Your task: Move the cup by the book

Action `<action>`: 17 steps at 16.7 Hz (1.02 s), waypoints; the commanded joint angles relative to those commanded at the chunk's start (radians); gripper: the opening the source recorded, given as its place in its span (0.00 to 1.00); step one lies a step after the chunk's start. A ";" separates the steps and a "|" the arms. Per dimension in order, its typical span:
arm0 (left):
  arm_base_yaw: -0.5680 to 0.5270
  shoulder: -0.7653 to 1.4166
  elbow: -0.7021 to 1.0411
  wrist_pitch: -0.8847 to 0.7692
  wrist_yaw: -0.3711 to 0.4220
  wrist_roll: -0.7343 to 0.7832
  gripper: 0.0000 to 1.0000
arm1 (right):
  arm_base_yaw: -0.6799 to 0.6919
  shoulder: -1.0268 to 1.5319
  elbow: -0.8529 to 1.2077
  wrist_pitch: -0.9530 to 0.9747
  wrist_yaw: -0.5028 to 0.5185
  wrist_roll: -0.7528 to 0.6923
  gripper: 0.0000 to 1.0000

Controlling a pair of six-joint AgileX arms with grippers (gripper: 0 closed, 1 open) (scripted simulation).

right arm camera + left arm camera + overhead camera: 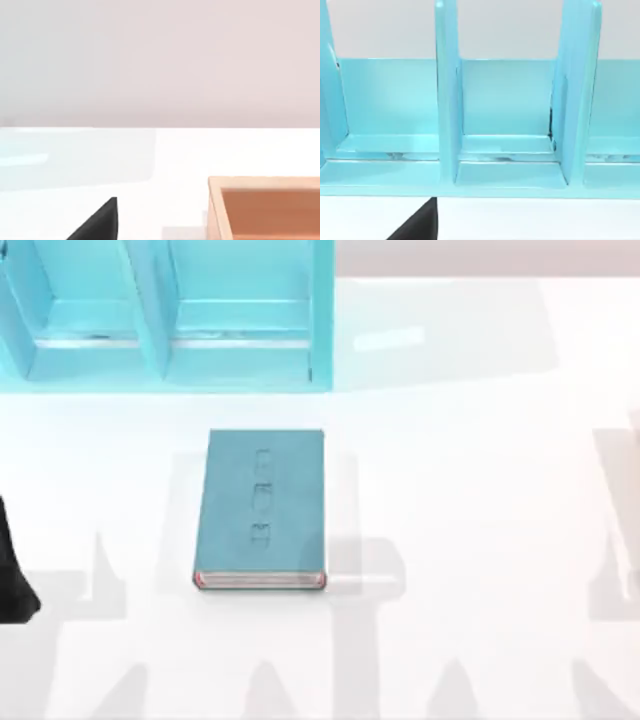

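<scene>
- Book (pixel 262 505) lies flat on the desk (pixel 480 540), a little left of centre. Its cover faces up and its white page edges face the near side. It sits in front of the light-blue shelf unit (pixel 160 360) and apart from it.
- Cup: I cannot tell its position. Step in hand, as I judge it, is to find and reach the cup, since no grasp has begun.
- Left arm (pixel 14 575) is a dark shape at the desk's left edge, level with the book's near end. The left gripper (pixel 417 222) faces the shelf unit's compartments (pixel 507 115).
- Right gripper (pixel 97 222) looks across bare desk, with the corner of a wooden box (pixel 214 210) close by.
- I cannot tell whether either gripper is open or closed. Neither has hold of anything that I can see.
- Advice: choose the arm on the cup's side. Come down over the cup from above, opened wider than its rim, and close on the wall around mid-height so it does not tip.
- Carry it upright and clear of the book's cover.
- Target: the bare desk just right of the book has the most room. Set the cup beside the book, not on it.
- Risk: nudging the book on the set-down, or clipping the shelf unit with the left arm.
</scene>
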 joint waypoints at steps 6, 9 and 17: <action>0.044 0.075 0.065 -0.068 -0.003 0.103 1.00 | 0.000 0.000 0.000 0.000 0.000 0.000 1.00; 0.113 0.203 0.166 -0.184 -0.004 0.291 1.00 | 0.000 0.000 0.000 0.000 0.000 0.000 1.00; 0.367 0.711 0.520 -0.648 0.003 1.159 1.00 | 0.000 0.000 0.000 0.000 0.000 0.000 1.00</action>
